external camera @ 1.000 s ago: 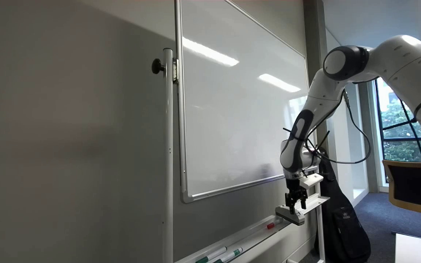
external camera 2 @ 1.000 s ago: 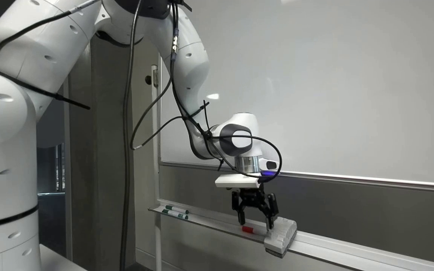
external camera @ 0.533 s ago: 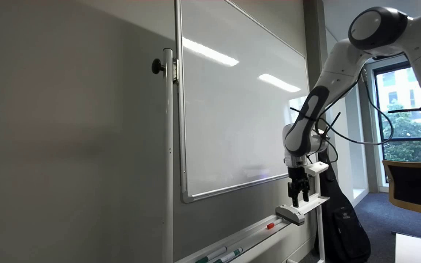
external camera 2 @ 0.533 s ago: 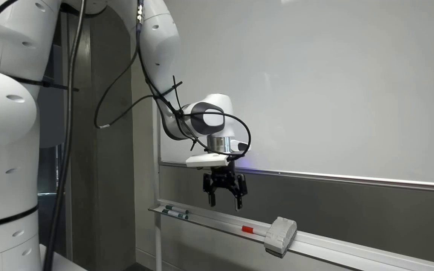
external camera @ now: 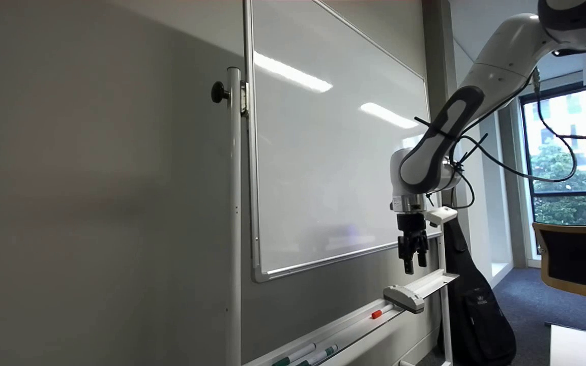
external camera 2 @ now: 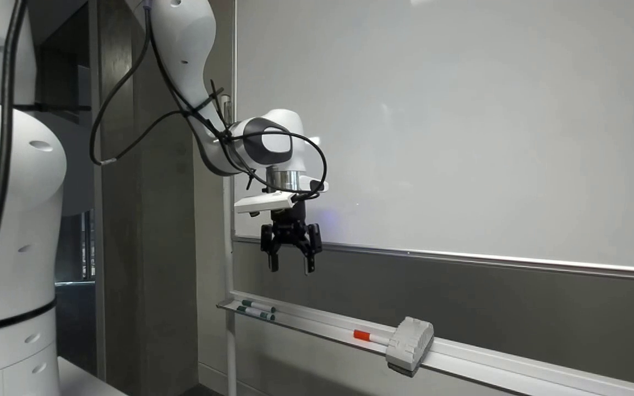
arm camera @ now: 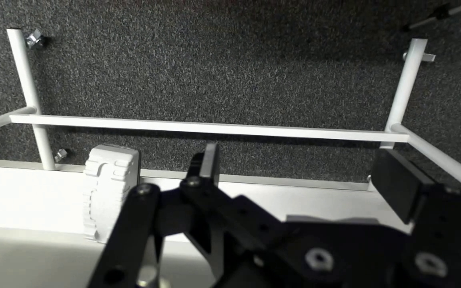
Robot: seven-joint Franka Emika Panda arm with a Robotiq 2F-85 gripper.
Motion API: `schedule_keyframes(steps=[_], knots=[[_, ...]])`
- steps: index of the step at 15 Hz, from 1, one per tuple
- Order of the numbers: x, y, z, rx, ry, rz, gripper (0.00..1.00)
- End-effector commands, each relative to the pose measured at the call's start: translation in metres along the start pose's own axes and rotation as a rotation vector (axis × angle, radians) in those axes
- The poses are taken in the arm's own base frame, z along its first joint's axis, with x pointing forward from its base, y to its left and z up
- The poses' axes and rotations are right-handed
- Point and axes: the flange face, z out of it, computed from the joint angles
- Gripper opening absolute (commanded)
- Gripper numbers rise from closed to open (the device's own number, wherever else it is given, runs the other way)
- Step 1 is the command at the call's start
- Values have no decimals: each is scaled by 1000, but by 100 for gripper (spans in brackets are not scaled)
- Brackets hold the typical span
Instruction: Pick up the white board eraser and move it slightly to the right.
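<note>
The white board eraser is a ridged white block with a grey underside. It lies across the pen tray, in both exterior views (external camera: 404, 297) (external camera 2: 411, 342). A red-capped marker (external camera 2: 362, 335) lies against it, its other end hidden by the eraser. My gripper (external camera 2: 291, 270) is open and empty, well above the tray and to the left of the eraser in that view. In the other exterior picture the gripper (external camera: 415, 268) hangs above the tray, on the near side of the eraser. In the wrist view the eraser (arm camera: 110, 192) is left of the wide-apart fingers (arm camera: 304, 176), partly covered by the linkage.
The narrow tray (external camera 2: 487, 369) runs below the whiteboard (external camera 2: 460, 137). Green-capped pens (external camera 2: 256, 313) lie at one tray end. A stand post (external camera: 234, 203) holds the board. A black bag (external camera: 478, 305) leans near the tray's end. A chair (external camera: 575, 259) stands behind.
The open gripper has risen from just beside the eraser and moved away from it, leftward in an exterior view. The eraser and pens have not moved.
</note>
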Motion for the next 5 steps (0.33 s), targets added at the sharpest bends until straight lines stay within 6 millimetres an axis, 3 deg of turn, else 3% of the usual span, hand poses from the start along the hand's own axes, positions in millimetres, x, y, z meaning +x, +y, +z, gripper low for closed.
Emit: schedule_keyframes(steps=[1, 5], knots=[[-1, -1, -1, 0, 0, -1, 100], [-2, -2, 1, 1, -4, -1, 100]])
